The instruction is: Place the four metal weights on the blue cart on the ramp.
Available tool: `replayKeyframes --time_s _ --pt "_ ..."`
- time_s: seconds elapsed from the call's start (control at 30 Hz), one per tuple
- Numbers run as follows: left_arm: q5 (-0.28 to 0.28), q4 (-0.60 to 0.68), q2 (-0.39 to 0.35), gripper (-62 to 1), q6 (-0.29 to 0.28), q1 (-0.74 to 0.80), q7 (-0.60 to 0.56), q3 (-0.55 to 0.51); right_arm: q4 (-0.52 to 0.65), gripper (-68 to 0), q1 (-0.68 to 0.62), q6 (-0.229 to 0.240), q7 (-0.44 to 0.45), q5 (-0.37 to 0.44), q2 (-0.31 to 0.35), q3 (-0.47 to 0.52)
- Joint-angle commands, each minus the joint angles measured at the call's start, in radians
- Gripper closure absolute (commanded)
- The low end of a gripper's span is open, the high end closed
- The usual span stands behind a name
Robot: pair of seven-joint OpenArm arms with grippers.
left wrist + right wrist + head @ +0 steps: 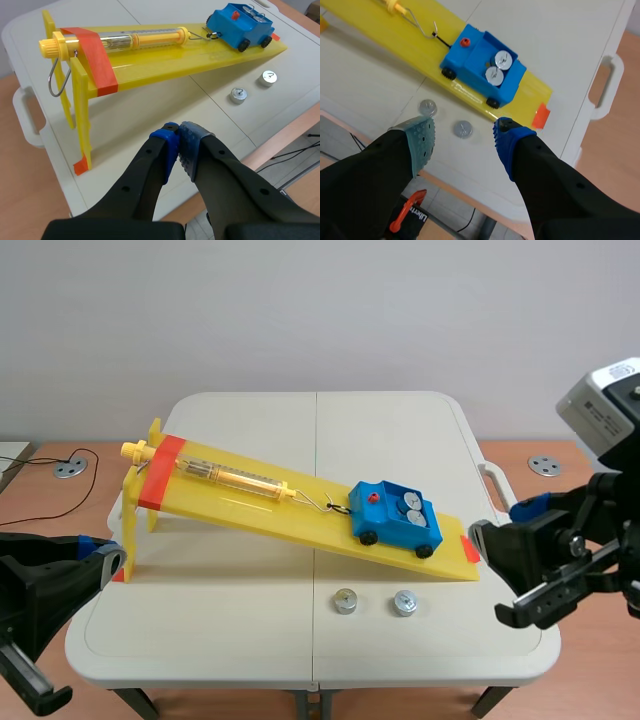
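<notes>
The blue cart (394, 517) sits low on the yellow ramp (250, 502), hooked to a spring scale (232, 478). Two metal weights (499, 67) lie in its tray. Two more weights rest on the table in front of the ramp, one (345, 601) left of the other (404, 602). My right gripper (464, 134) is open, above the table with one weight (463, 129) showing between its fingers and the other (427, 106) just beyond its left pad. My left gripper (178, 136) is shut on nothing, off the table's left front corner, near the ramp's raised end (75, 75).
The ramp's tall legs (135, 510) stand at the table's left. A table handle (494, 488) sticks out on the right side. A round floor socket (545, 465) and a cable (45, 510) lie beyond the table.
</notes>
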Motion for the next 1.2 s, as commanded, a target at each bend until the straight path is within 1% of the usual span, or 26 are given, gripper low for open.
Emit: replayKeyframes --time_s 0.0,0.2,0.43,0.6,1.03,1.17 --pt "-0.077 0.065 0.002 -2.9 -0.025 -0.019 -0.107 -0.013 0.036 -28.1 0.051 0.052 0.104 0.059 0.032 0.03" --pt "-0.077 0.065 0.002 -2.9 -0.025 -0.019 -0.107 -0.013 -0.067 -28.0 0.082 0.053 0.147 0.048 0.031 -0.018" --pt "-0.077 0.065 0.002 -2.9 -0.025 -0.019 -0.107 -0.013 -0.176 -28.0 0.178 0.053 0.173 0.01 -0.006 -0.083" --pt "-0.077 0.065 0.002 -2.9 -0.025 -0.019 -0.107 -0.013 -0.25 -28.0 0.249 0.052 0.193 -0.053 -0.04 -0.138" --pt "-0.077 0.065 0.003 -2.9 -0.025 -0.019 -0.107 -0.013 -0.46 -28.0 0.402 0.052 0.265 -0.181 -0.123 -0.279" --pt "-0.077 0.065 0.003 -2.9 -0.025 -0.019 -0.107 -0.013 -0.517 -28.0 0.442 0.044 0.279 -0.215 -0.146 -0.312"
